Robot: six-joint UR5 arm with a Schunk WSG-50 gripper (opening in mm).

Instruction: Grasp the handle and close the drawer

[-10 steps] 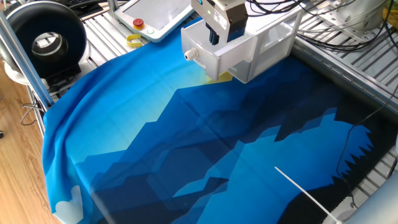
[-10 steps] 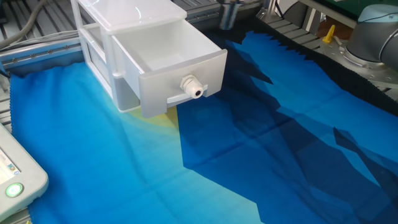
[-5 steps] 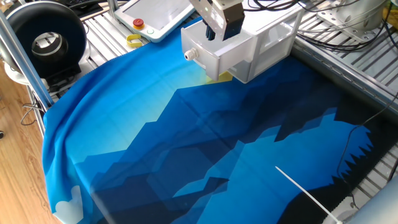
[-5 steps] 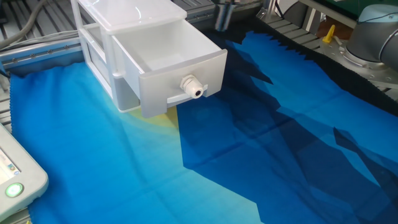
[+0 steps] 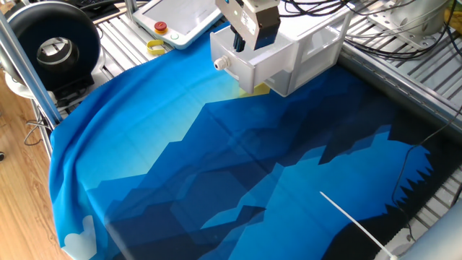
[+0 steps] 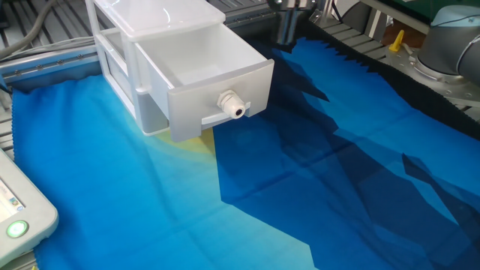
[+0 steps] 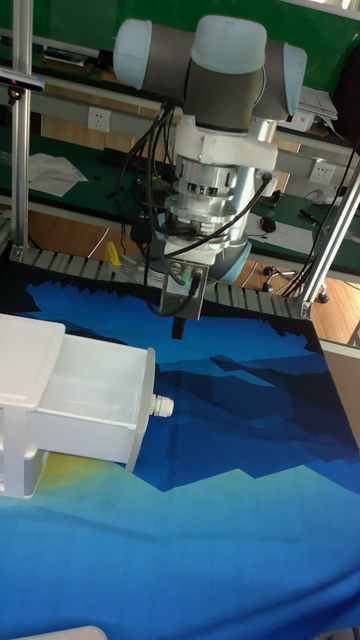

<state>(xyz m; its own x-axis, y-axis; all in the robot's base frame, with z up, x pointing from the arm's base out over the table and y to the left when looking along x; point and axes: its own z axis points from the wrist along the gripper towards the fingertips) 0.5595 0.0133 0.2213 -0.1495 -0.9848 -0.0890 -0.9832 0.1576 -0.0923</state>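
A: Eyes on the drawer (image 6: pixel 214 71) first: it is pulled out of its small white plastic cabinet (image 6: pixel 124 34), and from the other fixed view the tray looks bare inside, smooth translucent white walls and floor.

B: Agreed, nothing in it that I can see. On the front panel sits the handle (image 6: pixel 232 105), a little round white knob with a stubby ribbed neck, poking out toward the cloth.

A: And the cloth (image 6: pixel 337 172) is a glossy blue sheet printed in angular mountain shapes, fading to yellow under the cabinet.

B: The gripper (image 7: pixel 183 300) hangs above the cloth, beyond the drawer front in the tall fixed view, apart from the handle and touching nothing.

A: Fingers open or closed?

B: Probably close together, but the dark tips blur into one shape; I cannot tell for sure.

A: Off to the side, a flat white pendant (image 5: pixel 184 18) with a red button lies on the slatted metal table (image 5: pixel 119 40).
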